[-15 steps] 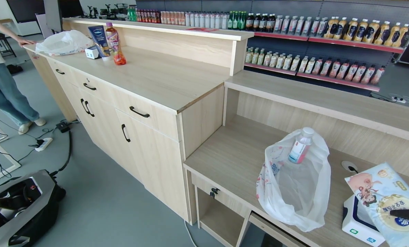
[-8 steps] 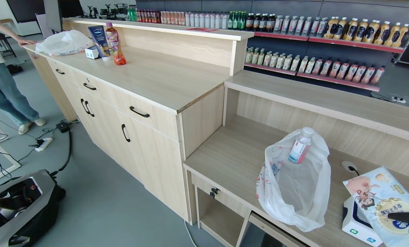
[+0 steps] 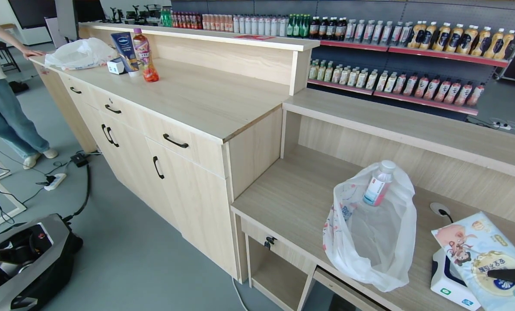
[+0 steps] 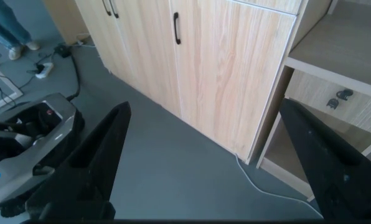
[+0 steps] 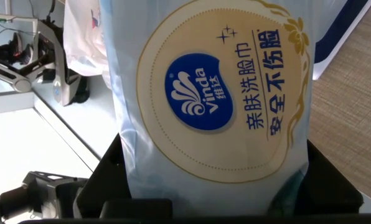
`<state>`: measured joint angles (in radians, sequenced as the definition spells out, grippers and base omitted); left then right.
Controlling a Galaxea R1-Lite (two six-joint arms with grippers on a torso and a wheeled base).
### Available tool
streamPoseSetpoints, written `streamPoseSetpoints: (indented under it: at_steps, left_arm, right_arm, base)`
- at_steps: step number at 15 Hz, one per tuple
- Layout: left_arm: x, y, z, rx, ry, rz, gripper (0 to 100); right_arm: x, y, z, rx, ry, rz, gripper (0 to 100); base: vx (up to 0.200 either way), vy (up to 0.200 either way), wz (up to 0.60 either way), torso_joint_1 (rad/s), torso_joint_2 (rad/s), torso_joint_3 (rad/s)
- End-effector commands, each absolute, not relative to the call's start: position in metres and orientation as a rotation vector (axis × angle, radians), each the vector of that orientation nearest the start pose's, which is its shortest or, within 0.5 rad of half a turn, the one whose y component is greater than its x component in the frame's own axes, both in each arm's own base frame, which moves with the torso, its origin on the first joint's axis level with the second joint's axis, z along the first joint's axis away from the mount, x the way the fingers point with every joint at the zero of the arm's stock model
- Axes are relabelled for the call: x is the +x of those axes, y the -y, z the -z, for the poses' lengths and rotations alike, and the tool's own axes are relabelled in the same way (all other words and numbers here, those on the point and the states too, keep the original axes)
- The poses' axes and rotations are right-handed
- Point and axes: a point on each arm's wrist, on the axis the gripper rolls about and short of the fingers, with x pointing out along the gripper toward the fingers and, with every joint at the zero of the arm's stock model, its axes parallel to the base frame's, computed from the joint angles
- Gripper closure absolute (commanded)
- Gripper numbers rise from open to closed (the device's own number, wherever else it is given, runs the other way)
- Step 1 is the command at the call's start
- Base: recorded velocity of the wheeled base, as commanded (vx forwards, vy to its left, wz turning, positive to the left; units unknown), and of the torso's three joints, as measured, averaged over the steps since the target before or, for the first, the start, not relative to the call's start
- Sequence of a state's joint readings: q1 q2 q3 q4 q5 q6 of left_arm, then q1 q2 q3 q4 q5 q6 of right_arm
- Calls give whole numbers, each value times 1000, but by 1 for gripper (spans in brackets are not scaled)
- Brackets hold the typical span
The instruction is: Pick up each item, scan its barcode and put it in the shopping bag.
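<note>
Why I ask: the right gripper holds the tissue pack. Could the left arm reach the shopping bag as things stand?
Probably not. The left gripper is held open high up beside the cabinet; the shopping bag stands on the desk, farther right.

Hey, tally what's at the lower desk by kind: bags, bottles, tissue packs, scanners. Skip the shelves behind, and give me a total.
white plastic shopping bag: 1
clear plastic bottle with a white cap, standing in the bag: 1
pale blue soft tissue pack, held in the right pincer over the scanner: 1
white box-shaped scanner: 1
Total: 4
</note>
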<state>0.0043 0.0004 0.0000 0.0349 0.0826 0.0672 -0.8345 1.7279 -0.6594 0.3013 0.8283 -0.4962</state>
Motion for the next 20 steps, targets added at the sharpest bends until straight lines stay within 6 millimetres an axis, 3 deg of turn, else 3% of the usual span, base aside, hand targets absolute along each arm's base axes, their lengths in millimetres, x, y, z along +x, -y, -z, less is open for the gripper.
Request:
streamPoseSetpoints:
  at_steps: [1, 6, 8, 10, 12, 15, 20]
  left_arm:
    - [-23, -2, -72, 69, -38, -86, 0]
    - [-23, -2, -72, 69, -38, -86, 0]
    - [-23, -2, -72, 69, -38, -86, 0]
    - [-23, -2, -72, 69, -38, -86, 0]
    - [-23, -2, -72, 69, -38, -86, 0]
    - [-23, -2, -72, 69, -38, -86, 0]
    - [-23, -2, -72, 69, -38, -86, 0]
  right_arm:
    - [158, 150, -84, 559, -873, -216, 100]
    - [155, 149, -90, 522, -854, -211, 100]
    - [146, 138, -116, 306, -770, -232, 100]
    - [125, 115, -153, 19, -630, -224, 100]
    - [106, 93, -174, -162, -525, -198, 100]
    - [94, 76, -185, -250, -467, -197, 100]
    - [98, 68, -190, -296, -438, -222, 100]
  base:
    - [0, 0, 0, 0, 0, 0]
    - [0, 0, 0, 0, 0, 0]
    - [0, 0, 0, 0, 0, 0]
    - [0, 0, 0, 0, 0, 0]
    - [0, 0, 0, 0, 0, 0]
    - [0, 0, 0, 0, 0, 0]
    - [0, 0, 0, 0, 0, 0]
